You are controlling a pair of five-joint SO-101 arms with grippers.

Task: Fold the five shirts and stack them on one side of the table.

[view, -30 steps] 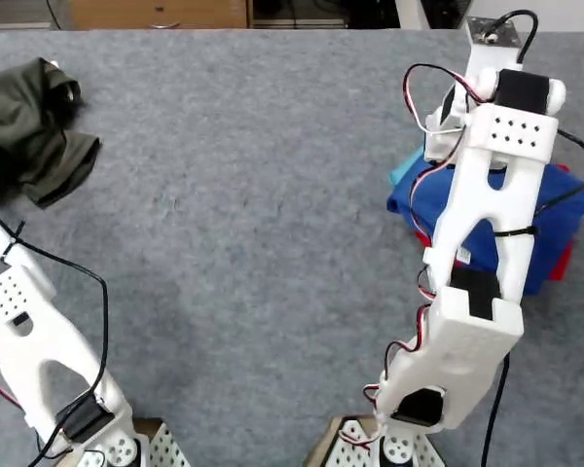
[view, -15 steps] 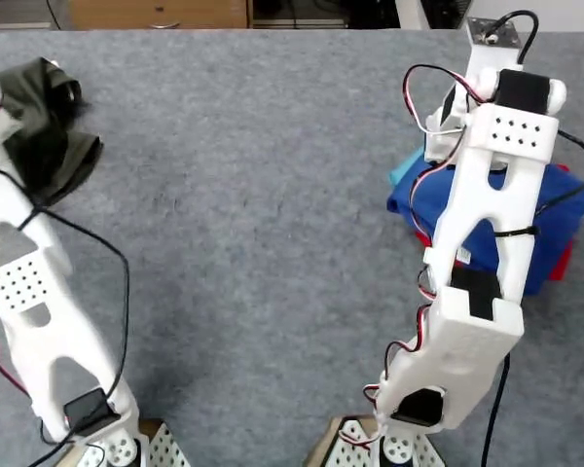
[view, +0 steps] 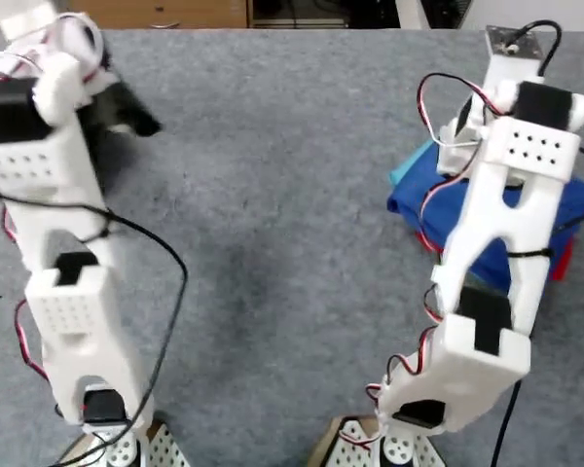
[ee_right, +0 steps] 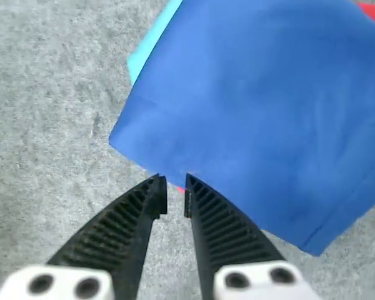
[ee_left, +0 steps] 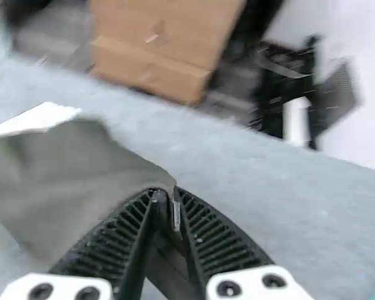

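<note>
Left tool (ee_left: 164, 195), closed at the edge of the olive shirt (ee_left: 62, 169), holds it up high over the far left corner of the surface (view: 273, 195); right tool (ee_right: 172, 182), narrowly parted and empty, hovers at a corner of the blue shirt (ee_right: 256, 106) on the stack.

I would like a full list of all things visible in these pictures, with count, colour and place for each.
olive shirt: 1, olive green, held up over the table's far left
blue shirt: 1, blue, folded, top of the stack at right
turquoise shirt: 1, turquoise, under the blue
red shirt: 1, red, lower in the stack
table: 1, grey
box: 1, brown, beyond the table
left gripper: 1, black, at the olive shirt's edge
right gripper: 1, black, slightly open, at the blue shirt's edge
</note>
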